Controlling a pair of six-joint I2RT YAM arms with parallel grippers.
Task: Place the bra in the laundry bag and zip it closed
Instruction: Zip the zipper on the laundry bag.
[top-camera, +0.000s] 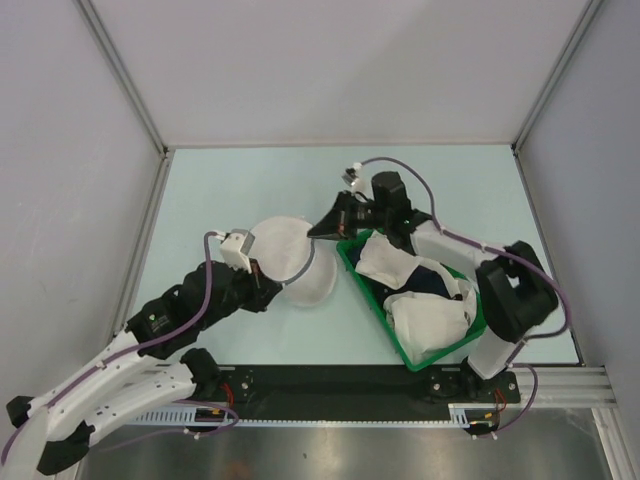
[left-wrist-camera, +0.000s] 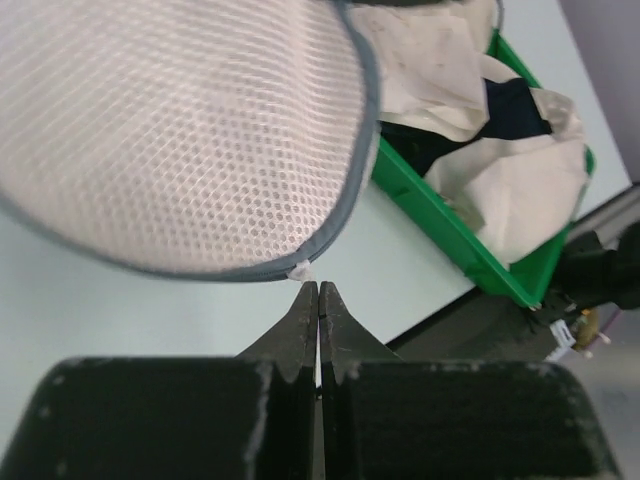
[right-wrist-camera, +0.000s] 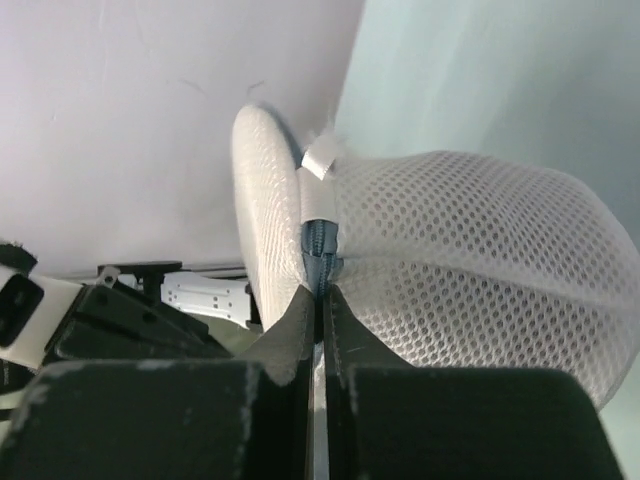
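Observation:
The laundry bag (top-camera: 285, 248) is a white mesh clamshell with a grey zipper rim, above mid table. One domed half stands raised and the other hangs in the air. My right gripper (top-camera: 316, 232) reaches it from the right. In the right wrist view the right gripper (right-wrist-camera: 320, 292) is shut on the bag's grey zipper strip (right-wrist-camera: 320, 245), between the two mesh halves (right-wrist-camera: 470, 230). My left gripper (left-wrist-camera: 318, 288) is shut, its tips pinching a small white tab (left-wrist-camera: 300, 270) on the bag's rim (left-wrist-camera: 180, 130). The bra shows in no view.
A green plastic basket (top-camera: 365, 290) stands just right of the bag, holding white garments (top-camera: 425, 315) and a navy one (top-camera: 430, 280). It also shows in the left wrist view (left-wrist-camera: 430, 205). Grey walls enclose the table on three sides.

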